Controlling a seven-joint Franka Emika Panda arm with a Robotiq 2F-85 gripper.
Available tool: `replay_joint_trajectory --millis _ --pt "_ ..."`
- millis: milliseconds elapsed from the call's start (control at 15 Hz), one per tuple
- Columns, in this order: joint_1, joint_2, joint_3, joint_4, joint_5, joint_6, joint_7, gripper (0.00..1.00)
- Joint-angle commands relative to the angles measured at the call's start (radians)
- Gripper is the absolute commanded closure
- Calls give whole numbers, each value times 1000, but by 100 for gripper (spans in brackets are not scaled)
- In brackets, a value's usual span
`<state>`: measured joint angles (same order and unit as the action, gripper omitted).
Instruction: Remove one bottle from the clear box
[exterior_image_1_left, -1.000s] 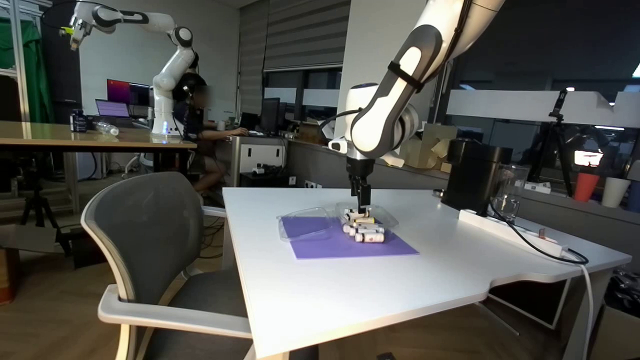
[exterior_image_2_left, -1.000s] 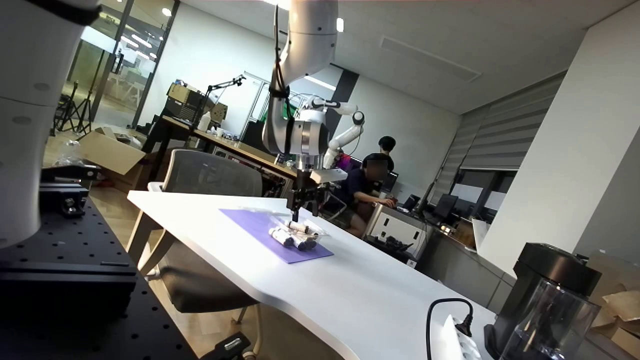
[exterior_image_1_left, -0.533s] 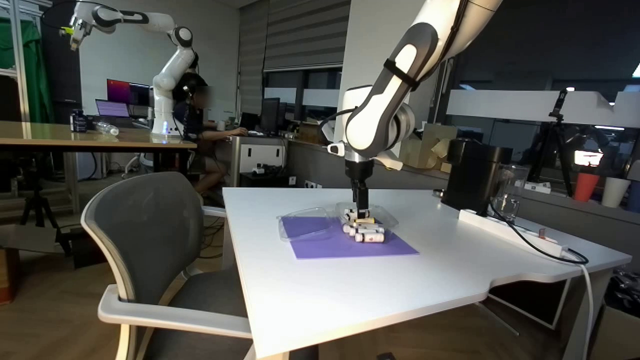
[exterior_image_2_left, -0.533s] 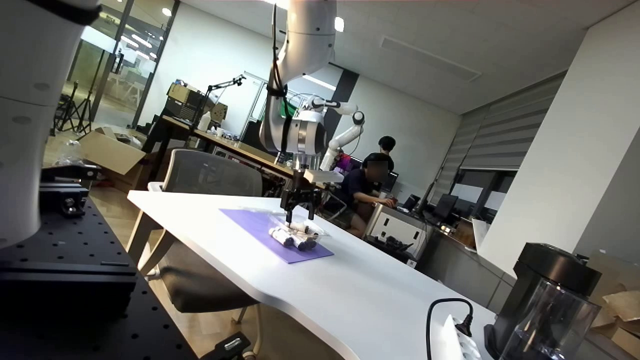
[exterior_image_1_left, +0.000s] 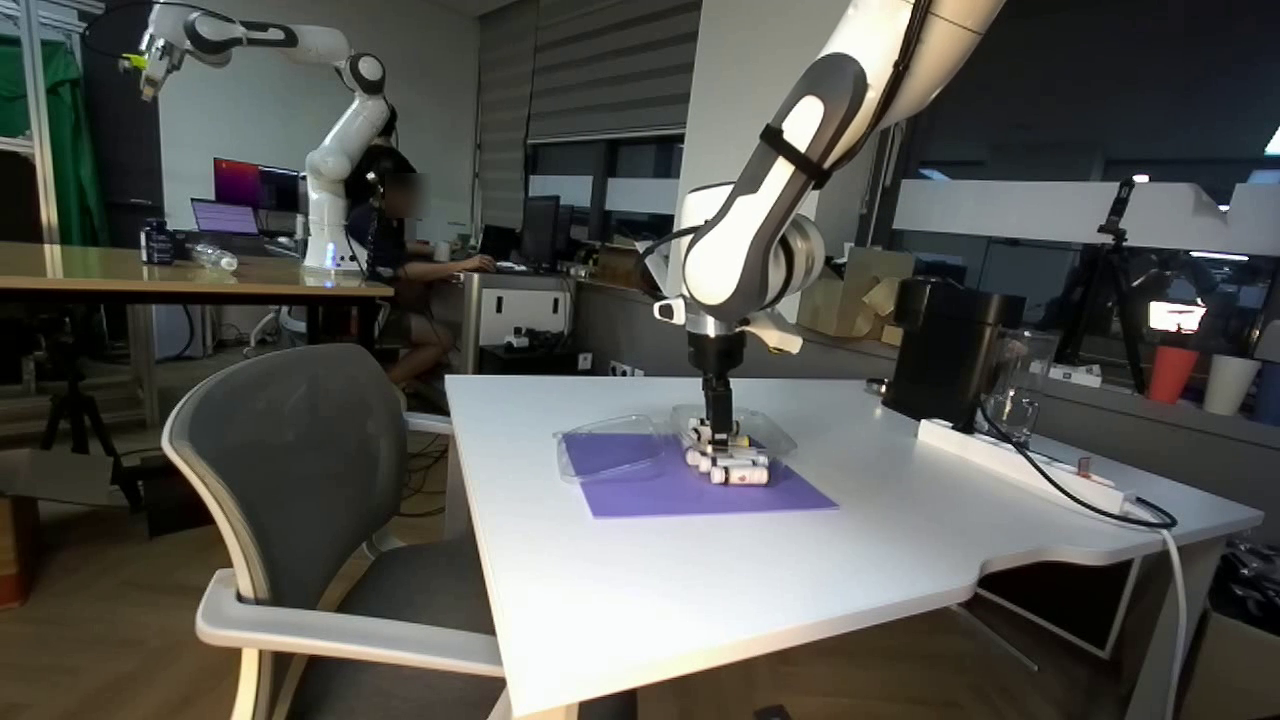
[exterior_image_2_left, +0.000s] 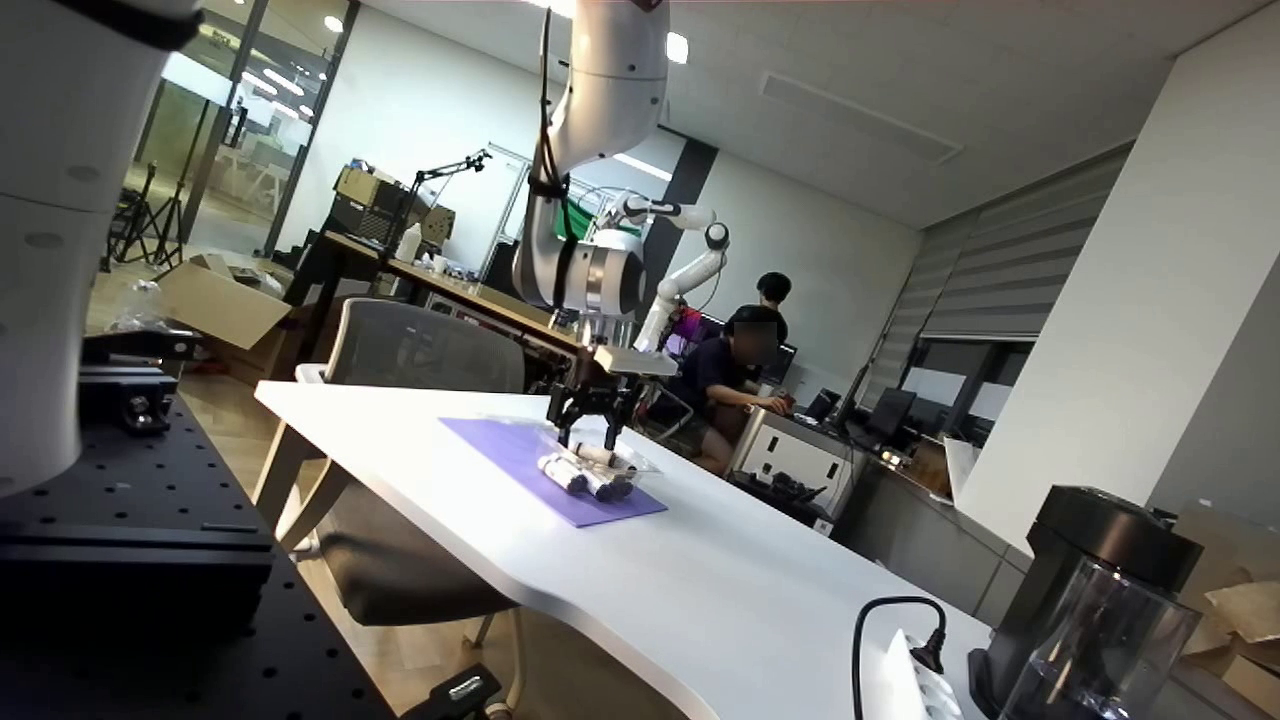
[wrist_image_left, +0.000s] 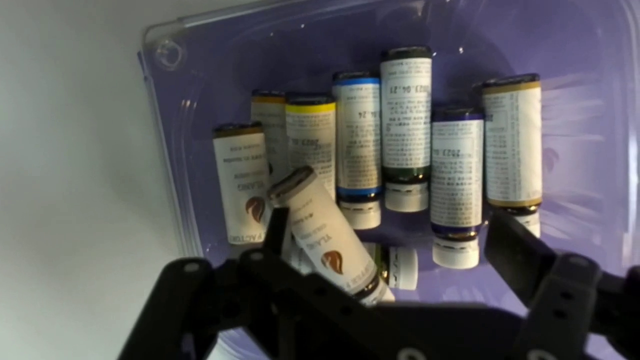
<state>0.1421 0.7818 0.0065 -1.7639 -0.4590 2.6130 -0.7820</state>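
The clear box (wrist_image_left: 167, 135) sits on the purple mat and holds several small bottles with white labels and caps; it also shows in both exterior views (exterior_image_1_left: 782, 437) (exterior_image_2_left: 648, 464). In the wrist view, one brown-banded bottle (wrist_image_left: 327, 235) lies diagonally on top of others, near the left finger. A bottle with purple bands (wrist_image_left: 456, 175) lies nearer the right finger. My gripper (wrist_image_left: 395, 245) is open, its fingers spread over the bottles with nothing clamped between them. In both exterior views, the gripper (exterior_image_1_left: 720, 442) (exterior_image_2_left: 588, 442) points down just over the bottles; contact cannot be told.
A transparent lid-like piece (exterior_image_1_left: 610, 450) lies beside the box, partly on the purple mat (exterior_image_1_left: 690, 500). A tall black machine (exterior_image_1_left: 940, 350) and a white power strip (exterior_image_1_left: 1020, 465) with a black cable stand on the white table (exterior_image_1_left: 800, 580). A grey chair (exterior_image_1_left: 290, 470) stands at the table's edge.
My gripper has moved lower over the bottles and a little to the left in the second exterior view, and turned slightly. Its fingers remain apart. The box and bottles look unmoved.
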Motion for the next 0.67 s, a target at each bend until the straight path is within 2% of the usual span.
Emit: replay_joint_trajectory --millis 0,600 --pt "-28 15 29 24 23 -15 19 0" --pt "-129 17 129 7 140 83 -21 0"
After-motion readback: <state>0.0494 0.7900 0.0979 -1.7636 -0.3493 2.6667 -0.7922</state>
